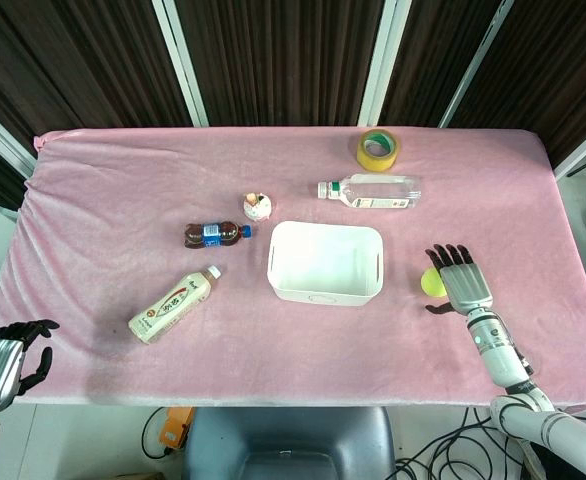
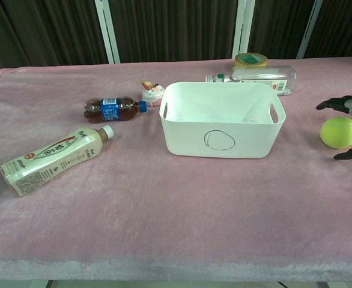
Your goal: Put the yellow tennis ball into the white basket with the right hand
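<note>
Desk (image 1: pixel 103 190) under a pink cloth carries everything here. At its near left corner the left hand (image 1: pixel 8 362) hangs just off the edge, dark fingers curled loosely inward and holding nothing. Further along lies a milk-tea bottle (image 1: pixel 173 304) on its side with a pale label and white cap, and just beyond it a small dark cola bottle (image 1: pixel 215 234) with a blue label, also lying down. Beside the cola bottle's cap sits a little white and red figurine (image 1: pixel 258 206). In the middle stands the white basket (image 1: pixel 325 263), upright, with cut-out handles on its short sides; nothing shows inside it. Behind it a clear water bottle (image 1: pixel 371 191) lies on its side, and a roll of yellow tape (image 1: pixel 378 150) rests flat near the far edge. Right of the basket, well clear of its wall, the yellow tennis ball (image 2: pixel 339 132) sits on the cloth. The right hand (image 1: pixel 460 279) is right next to it, fingers spread and open, cupped around the ball's outer side; I cannot tell if any finger touches it, and it has no hold on it.
</note>
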Robot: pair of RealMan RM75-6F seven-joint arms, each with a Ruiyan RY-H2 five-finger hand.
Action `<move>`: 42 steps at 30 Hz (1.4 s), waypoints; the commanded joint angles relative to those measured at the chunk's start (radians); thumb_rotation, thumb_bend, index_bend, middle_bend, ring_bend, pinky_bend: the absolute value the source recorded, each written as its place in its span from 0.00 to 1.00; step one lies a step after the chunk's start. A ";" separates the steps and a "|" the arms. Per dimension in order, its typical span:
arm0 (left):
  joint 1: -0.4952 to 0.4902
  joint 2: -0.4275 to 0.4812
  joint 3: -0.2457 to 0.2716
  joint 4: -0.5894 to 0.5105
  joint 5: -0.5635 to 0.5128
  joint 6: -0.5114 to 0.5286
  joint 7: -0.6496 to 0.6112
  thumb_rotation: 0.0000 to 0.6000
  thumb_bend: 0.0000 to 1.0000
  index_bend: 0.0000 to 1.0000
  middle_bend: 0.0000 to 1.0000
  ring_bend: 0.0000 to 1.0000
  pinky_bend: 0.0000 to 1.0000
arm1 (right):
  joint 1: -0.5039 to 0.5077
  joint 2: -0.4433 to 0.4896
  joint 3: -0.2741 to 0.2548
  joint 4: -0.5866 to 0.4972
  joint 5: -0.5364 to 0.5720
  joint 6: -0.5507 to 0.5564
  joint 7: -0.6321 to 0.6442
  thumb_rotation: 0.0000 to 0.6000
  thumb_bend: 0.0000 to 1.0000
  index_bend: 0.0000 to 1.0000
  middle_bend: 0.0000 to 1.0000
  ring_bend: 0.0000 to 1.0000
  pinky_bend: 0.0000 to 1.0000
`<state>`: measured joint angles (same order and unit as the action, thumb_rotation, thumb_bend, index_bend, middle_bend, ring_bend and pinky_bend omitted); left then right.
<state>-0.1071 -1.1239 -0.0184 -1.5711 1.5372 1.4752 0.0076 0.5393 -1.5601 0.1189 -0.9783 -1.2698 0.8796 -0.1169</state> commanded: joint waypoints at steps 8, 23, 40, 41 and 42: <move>0.002 0.001 -0.002 0.001 -0.001 0.006 -0.006 1.00 0.53 0.37 0.45 0.39 0.44 | -0.002 0.001 -0.002 0.004 -0.005 0.008 0.010 1.00 0.20 0.22 0.16 0.05 0.15; 0.011 0.006 -0.002 -0.006 -0.004 0.017 -0.004 1.00 0.53 0.37 0.45 0.39 0.44 | -0.003 -0.117 0.001 0.164 -0.061 0.121 0.036 1.00 0.57 0.69 0.46 0.58 0.67; 0.011 0.006 -0.004 -0.004 -0.001 0.020 -0.008 1.00 0.53 0.37 0.45 0.39 0.44 | -0.076 -0.076 0.007 -0.141 -0.259 0.567 0.032 1.00 0.81 0.86 0.53 0.67 0.79; 0.011 0.006 -0.004 -0.004 -0.001 0.020 -0.009 1.00 0.53 0.37 0.45 0.39 0.44 | -0.069 -0.074 0.011 -0.179 -0.282 0.590 0.015 1.00 0.81 0.86 0.53 0.67 0.79; 0.011 0.006 -0.005 -0.003 -0.001 0.020 -0.011 1.00 0.53 0.37 0.45 0.39 0.44 | -0.058 -0.075 0.019 -0.218 -0.296 0.598 -0.012 1.00 0.81 0.86 0.53 0.67 0.79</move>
<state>-0.0958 -1.1182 -0.0230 -1.5744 1.5364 1.4955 -0.0030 0.4787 -1.6602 0.1309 -1.0782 -1.4927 1.4097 -0.0688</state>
